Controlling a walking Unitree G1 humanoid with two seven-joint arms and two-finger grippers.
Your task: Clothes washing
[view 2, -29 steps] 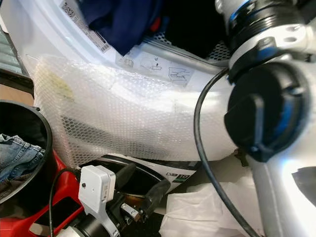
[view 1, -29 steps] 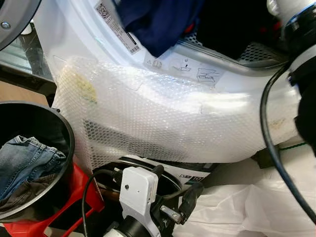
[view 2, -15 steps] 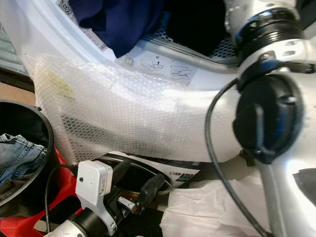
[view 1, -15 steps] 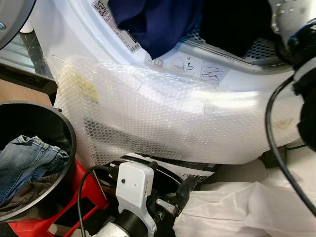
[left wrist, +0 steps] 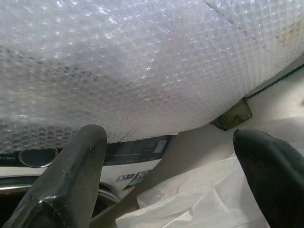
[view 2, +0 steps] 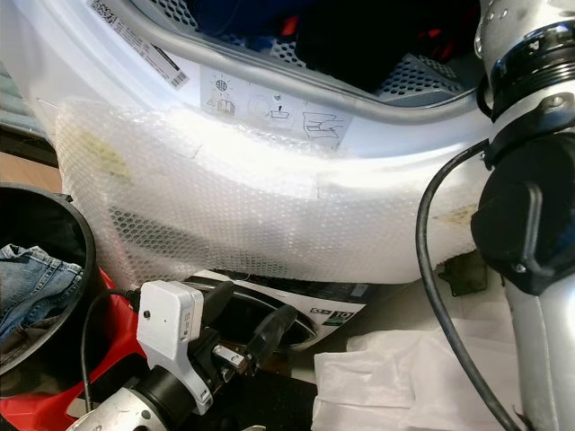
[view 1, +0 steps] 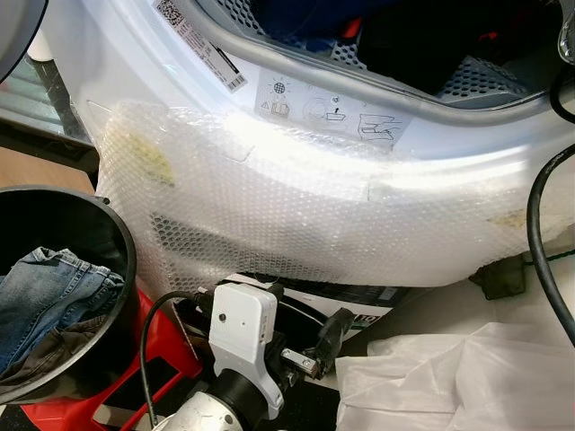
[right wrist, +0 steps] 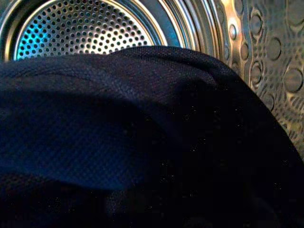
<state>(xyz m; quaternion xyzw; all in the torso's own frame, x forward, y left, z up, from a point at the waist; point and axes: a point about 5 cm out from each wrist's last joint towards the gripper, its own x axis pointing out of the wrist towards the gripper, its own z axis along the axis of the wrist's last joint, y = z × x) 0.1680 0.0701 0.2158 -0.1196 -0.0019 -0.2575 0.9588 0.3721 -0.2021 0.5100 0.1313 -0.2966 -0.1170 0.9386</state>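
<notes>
The washing machine's open drum [view 1: 422, 85] is at the top of the eye views, with a dark blue garment [right wrist: 118, 142] lying inside it against the perforated steel wall [right wrist: 80, 28]. My right arm [view 2: 530, 206] reaches up into the drum from the right, its wrist camera close over the blue cloth. My left gripper [view 1: 301, 310] hangs low in front of the machine's base, open, with nothing between its fingers [left wrist: 71, 175]. Blue jeans [view 1: 54, 292] lie in a black basket [view 1: 121, 247] at the left.
Bubble wrap [view 1: 314, 206] covers the machine's front below the door opening. The basket sits on a red stand [view 1: 162, 355]. A crumpled white plastic sheet [view 1: 458, 377] lies on the floor at the right. A black cable [view 1: 539, 260] loops down from my right arm.
The blue garment that hung over the drum's rim is now inside the drum. My right arm has gone deeper in and upward. The left gripper has hardly moved.
</notes>
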